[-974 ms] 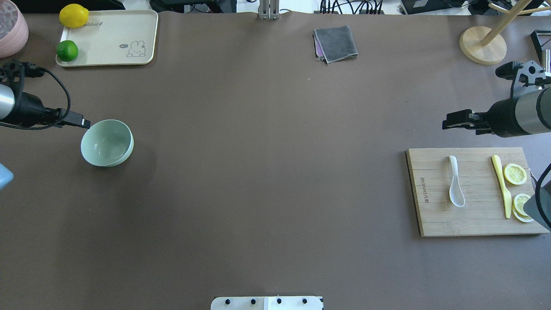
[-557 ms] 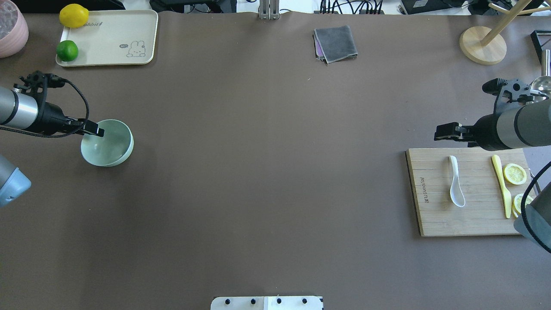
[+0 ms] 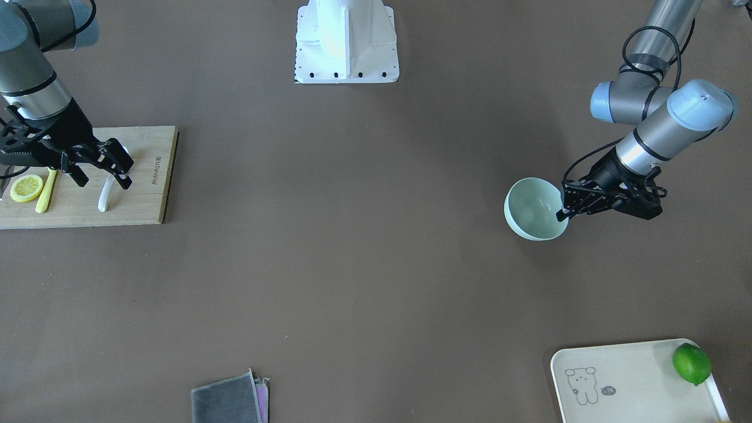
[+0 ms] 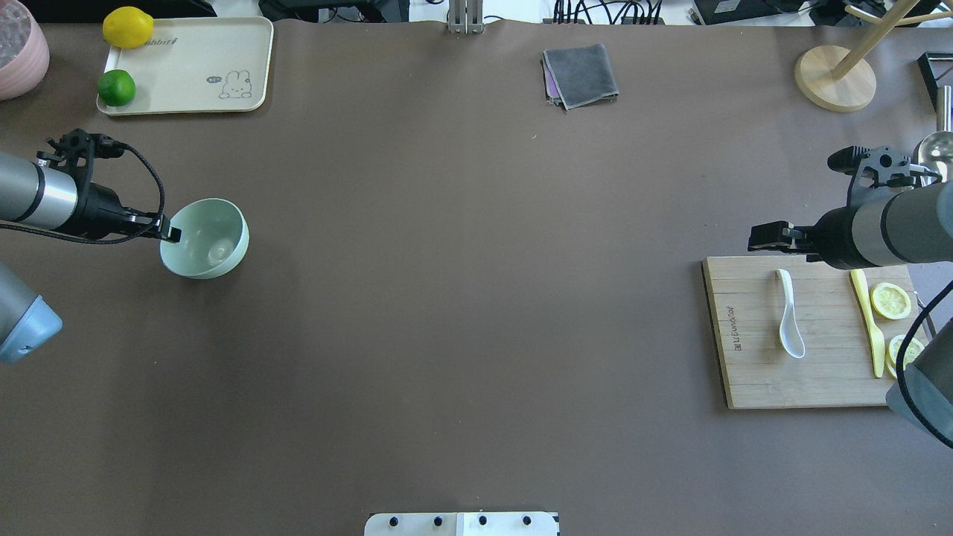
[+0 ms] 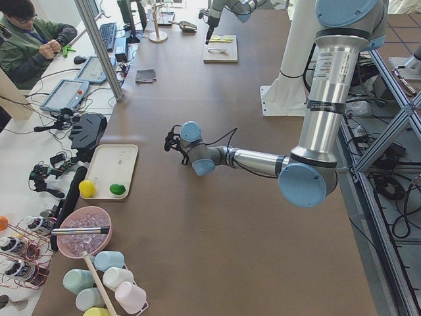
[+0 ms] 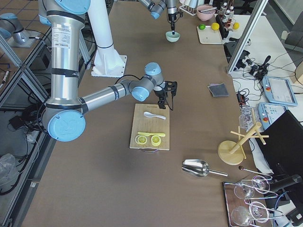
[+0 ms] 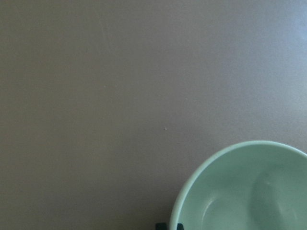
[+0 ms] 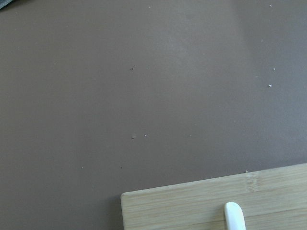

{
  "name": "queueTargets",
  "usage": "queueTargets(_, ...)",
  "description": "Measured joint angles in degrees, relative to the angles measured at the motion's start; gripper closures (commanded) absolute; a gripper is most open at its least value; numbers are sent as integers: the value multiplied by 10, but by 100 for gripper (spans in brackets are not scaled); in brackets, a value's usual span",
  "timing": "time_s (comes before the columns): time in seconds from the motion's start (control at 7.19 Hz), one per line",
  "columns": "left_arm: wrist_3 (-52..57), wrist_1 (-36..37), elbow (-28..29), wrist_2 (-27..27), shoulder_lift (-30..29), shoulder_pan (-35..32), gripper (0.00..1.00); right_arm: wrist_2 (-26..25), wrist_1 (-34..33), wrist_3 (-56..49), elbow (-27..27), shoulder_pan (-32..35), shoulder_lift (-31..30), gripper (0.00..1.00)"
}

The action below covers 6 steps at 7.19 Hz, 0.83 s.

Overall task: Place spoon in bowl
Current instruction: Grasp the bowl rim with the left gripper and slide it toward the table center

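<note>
The pale mint-green bowl point(image 4: 208, 240) sits at the left of the table, also in the front view point(image 3: 529, 208) and the left wrist view point(image 7: 244, 191). My left gripper point(image 4: 171, 235) is shut on the bowl's near-left rim point(image 3: 565, 207). The white spoon point(image 4: 789, 316) lies on the wooden cutting board point(image 4: 752, 372) at the right, handle pointing away from me. My right gripper point(image 3: 104, 183) is open and empty, hovering over the spoon's handle end at the board's far edge point(image 4: 761, 238). The right wrist view shows only the handle tip point(image 8: 233, 215).
A yellow knife point(image 4: 868, 320) and lemon slices point(image 4: 890, 301) lie right of the spoon. A cream tray point(image 4: 201, 59) with a lemon point(image 4: 127, 27) and lime point(image 4: 116, 87) is far left. A grey cloth point(image 4: 581, 74) and wooden stand base point(image 4: 834, 78) are at the back.
My left gripper has come over the bowl's rim and shut on it, and the bowl has shifted right and away. My right gripper has moved left over the board's far edge.
</note>
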Motion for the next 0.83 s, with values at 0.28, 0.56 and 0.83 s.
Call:
queueTargets(0.28,-79,16,-24,43,-42,40,100,-7,1,-1,-4,-7,-3,6)
queueTargets(0.56,-146,105,-66,107,-102,101,100,-25,1,-5,-7,-24,-12,5)
queueTargets(0.83,-183,215,-97,198,-169,184,100,-29,1,-12,-7,-30,-18,4)
